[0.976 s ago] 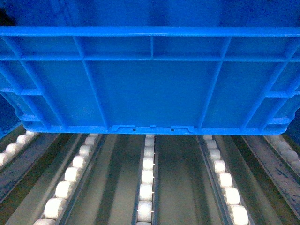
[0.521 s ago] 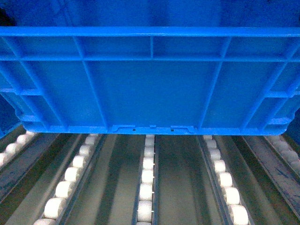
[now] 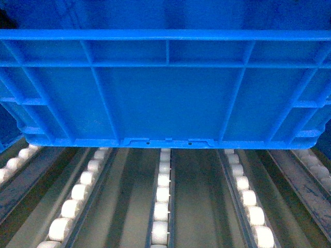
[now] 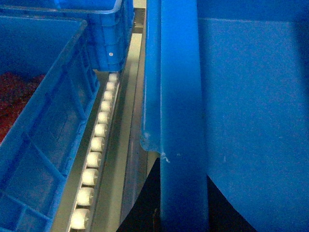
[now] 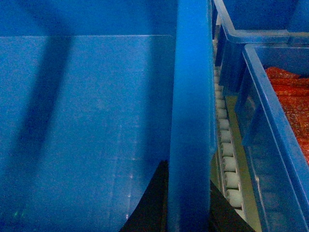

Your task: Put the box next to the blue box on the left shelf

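The box [image 3: 165, 88], a big bright-blue ribbed crate, fills the upper head view, its near wall facing me over the left shelf's roller rails [image 3: 162, 206]. I cannot tell whether its base touches the rollers. My left gripper [image 4: 183, 193] is shut on the box's left rim [image 4: 178, 96], with one black finger [image 4: 145, 203] outside and the other inside. My right gripper [image 5: 188, 193] is shut on the right rim [image 5: 190, 96] in the same way. Another blue box [image 4: 48, 125] holding red material stands just left, across one roller rail [image 4: 96, 145].
A second blue crate [image 4: 101, 29] stands farther back on the left. On the right are a blue crate [image 5: 275, 135] with orange-red contents and another crate [image 5: 256, 19] behind it, separated from the held box by a roller rail [image 5: 226, 159].
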### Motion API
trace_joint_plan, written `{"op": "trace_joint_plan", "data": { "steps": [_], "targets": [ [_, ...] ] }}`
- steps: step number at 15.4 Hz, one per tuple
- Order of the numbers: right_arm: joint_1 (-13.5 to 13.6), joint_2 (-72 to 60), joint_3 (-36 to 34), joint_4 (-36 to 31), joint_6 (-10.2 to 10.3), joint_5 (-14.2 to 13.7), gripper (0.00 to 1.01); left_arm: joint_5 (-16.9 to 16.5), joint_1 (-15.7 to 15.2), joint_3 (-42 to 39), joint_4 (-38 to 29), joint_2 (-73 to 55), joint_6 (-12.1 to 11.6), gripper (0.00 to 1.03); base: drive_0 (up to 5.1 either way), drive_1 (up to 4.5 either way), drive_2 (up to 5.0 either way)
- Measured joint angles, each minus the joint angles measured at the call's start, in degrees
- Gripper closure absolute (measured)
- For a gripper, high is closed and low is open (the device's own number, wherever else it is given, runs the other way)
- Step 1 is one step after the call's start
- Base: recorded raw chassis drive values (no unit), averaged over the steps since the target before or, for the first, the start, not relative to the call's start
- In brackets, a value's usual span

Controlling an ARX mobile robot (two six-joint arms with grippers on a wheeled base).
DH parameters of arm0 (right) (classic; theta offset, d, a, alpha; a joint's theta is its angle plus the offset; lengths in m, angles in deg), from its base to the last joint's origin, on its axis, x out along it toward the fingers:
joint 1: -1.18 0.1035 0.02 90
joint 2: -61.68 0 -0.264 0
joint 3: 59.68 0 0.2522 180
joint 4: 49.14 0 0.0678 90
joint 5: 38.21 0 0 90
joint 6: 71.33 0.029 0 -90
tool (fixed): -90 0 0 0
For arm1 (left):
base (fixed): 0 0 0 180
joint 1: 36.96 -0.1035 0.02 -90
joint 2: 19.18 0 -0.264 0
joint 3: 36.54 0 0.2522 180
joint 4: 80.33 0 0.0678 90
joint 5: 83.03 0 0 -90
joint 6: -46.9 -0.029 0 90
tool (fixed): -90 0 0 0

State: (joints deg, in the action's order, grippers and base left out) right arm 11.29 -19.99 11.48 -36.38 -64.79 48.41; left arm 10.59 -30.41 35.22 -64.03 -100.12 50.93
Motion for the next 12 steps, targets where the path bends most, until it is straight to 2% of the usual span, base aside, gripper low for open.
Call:
{"op": "trace_joint_plan", "data": {
  "steps": [7,8,9,10,11,12],
  "targets": [
    [0.0,0.0,0.0,0.0,0.0,0.0,0.93,0.0,0.0,0.0,0.0,0.0,0.0,0.97,0.0,0.0,0.0],
    [0.0,0.0,-0.6,-2.5,-0.3,-0.4,0.93,0.0,0.0,0.0,0.0,0.0,0.0,0.97,0.0,0.0,0.0],
    [0.4,0.0,-4.8,-13.0,-2.0,-1.9,0.93,0.1,0.0,0.0,-0.1,0.0,0.6,0.97,0.0,0.0,0.0],
    [1.2,-0.1,-8.4,-21.2,-2.0,-2.8,0.93,3.8,0.7,-4.3,-13.1,0.0,-1.6,0.97,0.0,0.0,0.0],
    [0.9,-0.5,-8.0,-23.8,-2.1,-2.1,0.93,7.1,1.7,-8.2,-23.6,0.0,-2.2,0.97,0.0,0.0,0.0],
    [0.7,0.4,-6.6,-21.0,-1.8,-0.2,0.93,7.2,1.9,-8.4,-26.9,0.0,-2.6,0.97,0.0,0.0,0.0]
  ]
}}
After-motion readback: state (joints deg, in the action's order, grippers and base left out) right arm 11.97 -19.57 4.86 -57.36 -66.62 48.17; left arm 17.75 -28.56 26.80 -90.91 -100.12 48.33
